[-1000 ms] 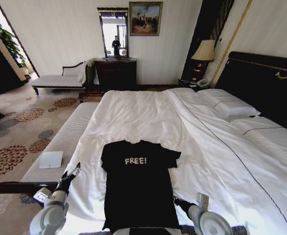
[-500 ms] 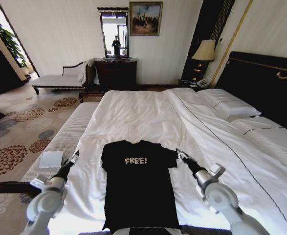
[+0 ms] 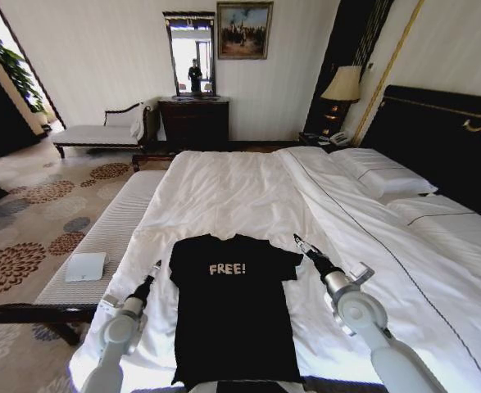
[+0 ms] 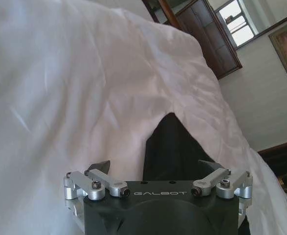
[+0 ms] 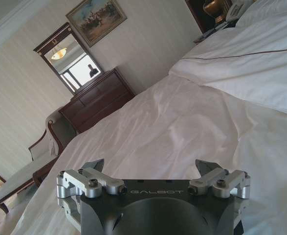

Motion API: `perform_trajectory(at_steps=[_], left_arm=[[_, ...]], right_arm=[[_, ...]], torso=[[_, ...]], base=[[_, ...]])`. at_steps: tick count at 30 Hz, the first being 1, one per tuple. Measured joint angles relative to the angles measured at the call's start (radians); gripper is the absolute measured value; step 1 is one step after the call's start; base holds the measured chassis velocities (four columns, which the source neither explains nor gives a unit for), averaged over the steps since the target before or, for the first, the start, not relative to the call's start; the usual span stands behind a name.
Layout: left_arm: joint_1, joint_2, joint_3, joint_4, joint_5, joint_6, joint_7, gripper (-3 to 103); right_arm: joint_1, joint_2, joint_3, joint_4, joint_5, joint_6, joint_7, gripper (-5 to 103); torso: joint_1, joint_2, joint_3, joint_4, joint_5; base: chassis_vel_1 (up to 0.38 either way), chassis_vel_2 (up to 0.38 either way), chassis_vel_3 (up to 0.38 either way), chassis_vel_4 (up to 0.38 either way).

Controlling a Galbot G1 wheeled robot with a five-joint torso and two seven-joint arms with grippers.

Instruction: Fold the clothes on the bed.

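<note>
**Both grippers flanking the T-shirt at sleeve level**

You're looking at the black T-shirt (image 3: 233, 307) lying flat and face up on the white bed (image 3: 248, 192), near its foot edge, with the pale "FREE!" lettering (image 3: 227, 268) reading right way up across the chest. The fabric is looking soft and matte, spread in a long rectangle with both short sleeves fanning out to the sides, and only light rumpling along the hem.

Your left gripper (image 3: 153, 268) is hovering just beside the shirt's left sleeve, over the sheet at the bed's edge. From the left wrist view, its fingers (image 4: 98, 167) are standing spread wide with nothing between them, and the dark pointed sleeve tip (image 4: 170, 147) is sitting right in front of the gap against the creased white sheet.

Your right gripper (image 3: 297, 241) is poised just beyond the tip of the right sleeve, above the bare sheet. The right wrist view is showing its fingers (image 5: 207, 166) likewise parted wide and holding nothing, with smooth, softly wrinkled sheet beyond them.

Around you, the bedding is lying in broad white folds, with plump pillows (image 3: 383, 176) against the tall dark headboard (image 3: 445, 143). A pale striped bench (image 3: 101, 237) is running alongside the bed on your left, carrying a small white flat pad (image 3: 85, 266). A dark wooden dresser (image 3: 194, 123) is standing against the far wall.
</note>
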Motion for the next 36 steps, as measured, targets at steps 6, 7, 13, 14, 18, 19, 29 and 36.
perform_trajectory(at_steps=[6, 7, 13, 14, 18, 19, 29, 36], left_arm=[[-0.013, -0.033, 0.057, 0.048, 0.051, -0.012, 0.040, 100], [-0.017, -0.041, 0.065, 0.057, 0.051, -0.019, 0.053, 100], [-0.031, -0.062, 0.072, 0.056, 0.007, -0.046, 0.100, 100], [-0.034, -0.063, 0.072, 0.051, -0.001, -0.050, 0.106, 100], [-0.043, -0.066, 0.072, 0.050, -0.011, -0.053, 0.108, 100], [-0.045, -0.067, 0.070, 0.051, -0.012, -0.053, 0.108, 100], [-0.037, -0.064, 0.022, 0.008, -0.046, -0.061, 0.102, 100], [-0.026, -0.047, 0.009, -0.008, -0.060, -0.063, 0.099, 100]], right_arm=[[0.001, -0.004, 0.001, -0.016, 0.000, 0.001, 0.002, 100], [0.001, -0.004, 0.001, -0.019, 0.001, 0.001, 0.002, 100], [-0.001, -0.003, -0.001, -0.030, 0.001, 0.001, 0.005, 100], [-0.001, -0.003, -0.002, -0.032, 0.001, 0.001, 0.005, 100], [0.001, -0.002, -0.004, -0.034, 0.002, 0.001, 0.006, 100], [0.001, -0.002, -0.005, -0.034, 0.002, 0.001, 0.006, 100], [-0.009, 0.004, -0.005, -0.027, -0.002, 0.001, 0.007, 100], [-0.013, 0.016, -0.013, -0.017, -0.016, 0.000, 0.007, 100]], torso=[[0.000, 0.000, 0.000, 0.0000, 0.0004], [0.000, 0.000, 0.000, 0.0000, 0.0004], [0.000, 0.000, 0.000, -0.0001, 0.0001], [0.000, 0.000, 0.000, 0.0000, 0.0002], [0.000, 0.000, 0.000, -0.0001, 0.0001], [0.000, 0.000, 0.000, 0.0000, 0.0001], [0.000, 0.000, 0.000, 0.0000, 0.0001], [0.000, 0.000, 0.000, 0.0000, 0.0000]], base=[[0.000, 0.000, 0.000, 0.000], [0.000, 0.000, 0.000, 0.000], [0.000, 0.000, 0.000, 0.000], [0.000, 0.000, 0.000, 0.000], [0.000, 0.000, 0.000, 0.000], [0.000, 0.000, 0.000, 0.000], [0.000, 0.000, 0.000, 0.000], [0.000, 0.000, 0.000, 0.000]])
